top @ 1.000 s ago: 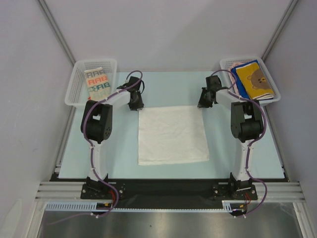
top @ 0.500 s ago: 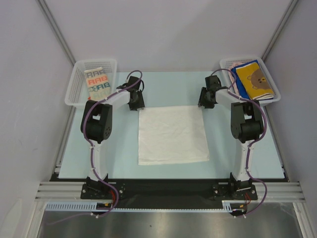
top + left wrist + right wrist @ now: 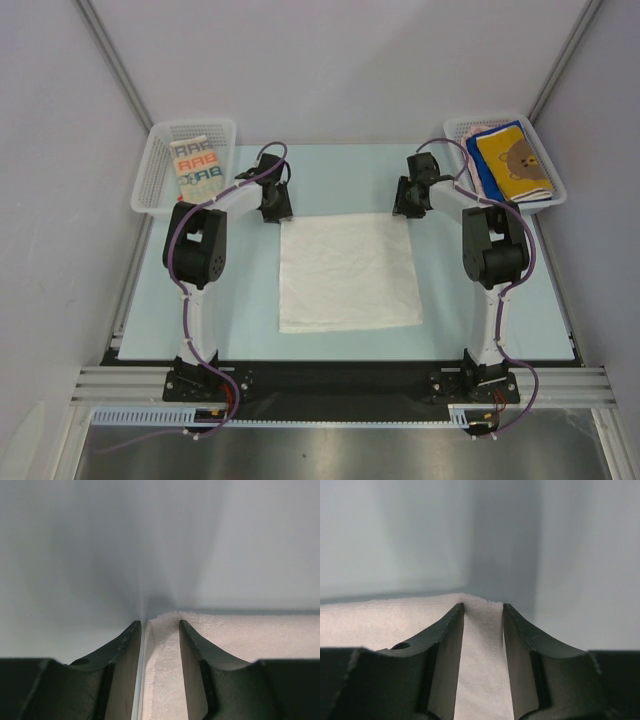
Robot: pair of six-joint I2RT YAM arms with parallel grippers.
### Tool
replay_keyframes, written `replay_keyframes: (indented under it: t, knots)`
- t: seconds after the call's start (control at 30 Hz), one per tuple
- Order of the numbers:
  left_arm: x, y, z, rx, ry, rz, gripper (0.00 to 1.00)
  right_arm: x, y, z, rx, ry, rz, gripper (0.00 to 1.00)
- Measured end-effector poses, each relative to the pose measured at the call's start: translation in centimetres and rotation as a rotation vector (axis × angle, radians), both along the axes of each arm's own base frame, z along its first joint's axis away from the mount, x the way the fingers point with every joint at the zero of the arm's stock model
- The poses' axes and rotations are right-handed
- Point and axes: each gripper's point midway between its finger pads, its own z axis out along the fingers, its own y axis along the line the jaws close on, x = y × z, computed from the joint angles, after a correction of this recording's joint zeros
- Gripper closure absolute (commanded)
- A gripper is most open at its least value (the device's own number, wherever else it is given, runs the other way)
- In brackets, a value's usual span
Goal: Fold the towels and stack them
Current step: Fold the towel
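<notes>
So the pale blue table (image 3: 150, 300) is partly taken up by one white towel (image 3: 347, 272), which is spread flat and square in the middle and a bit wrinkled. A mesh basket is parked at each far corner. The folded RABBIT towel (image 3: 195, 168) is kept in the left basket (image 3: 150, 170), and the right basket (image 3: 455, 128) is filled by the bear towel (image 3: 513, 160), laid on top of a blue towel (image 3: 483, 165). The left gripper (image 3: 277, 212) is set at the white towel's far left corner and the right gripper (image 3: 406, 207) at its far right one. In both wrist views the jaws are seen standing apart with a corner of terry lying between them, nothing pinched yet. The cloth can be reckoned light, floppy and fairly grippy, so it's probably best taken right at those two corners, low against the table. Both should be lifted together, otherwise a sag and a crooked fold would be expected tbh.
</notes>
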Motion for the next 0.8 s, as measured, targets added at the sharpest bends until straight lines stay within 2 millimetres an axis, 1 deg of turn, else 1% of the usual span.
replay_keyframes:
  t: [0.07,0.13,0.23,0.27,0.33,0.37,0.47,0.53,0.6,0.7,0.8]
  knots:
    - [0.0,-0.2,0.0,-0.008,0.0,-0.004,0.61,0.0,0.0,0.0,0.002,0.0,0.001,0.63]
    - [-0.1,-0.4,0.0,-0.02,0.004,-0.01,0.66,0.0,0.1,0.0,0.002,0.001,0.002,0.69]
    - [-0.1,-0.7,-0.1,-0.034,0.006,-0.017,0.73,0.0,0.1,0.0,0.006,0.002,0.004,0.75]
    - [0.0,-0.8,-0.1,-0.038,0.005,-0.019,0.78,0.0,0.1,0.0,0.007,0.002,0.005,0.79]
    - [0.0,-1.0,-0.1,-0.049,0.005,-0.024,0.82,-0.1,0.2,0.0,0.01,0.003,0.005,0.85]
    - [0.0,-1.1,-0.1,-0.055,0.004,-0.027,0.93,0.0,0.1,0.0,0.01,0.003,0.005,0.9]
    - [0.1,-1.4,-0.1,-0.065,0.001,-0.034,1.0,0.0,0.2,0.0,0.01,0.002,0.006,0.96]
    - [0.3,-1.6,0.0,-0.075,-0.006,-0.039,1.0,0.1,0.1,0.1,0.012,-0.003,0.004,0.99]
    - [0.6,-1.8,0.1,-0.087,-0.021,-0.043,1.0,0.3,0.0,0.2,0.013,-0.011,0.0,1.0]
    - [1.6,-2.2,0.6,-0.122,-0.062,-0.05,1.0,1.0,-0.4,0.3,0.019,-0.037,-0.014,1.0]
    - [3.1,-2.5,1.4,-0.159,-0.121,-0.054,1.0,1.7,-1.0,0.5,0.025,-0.065,-0.034,1.0]
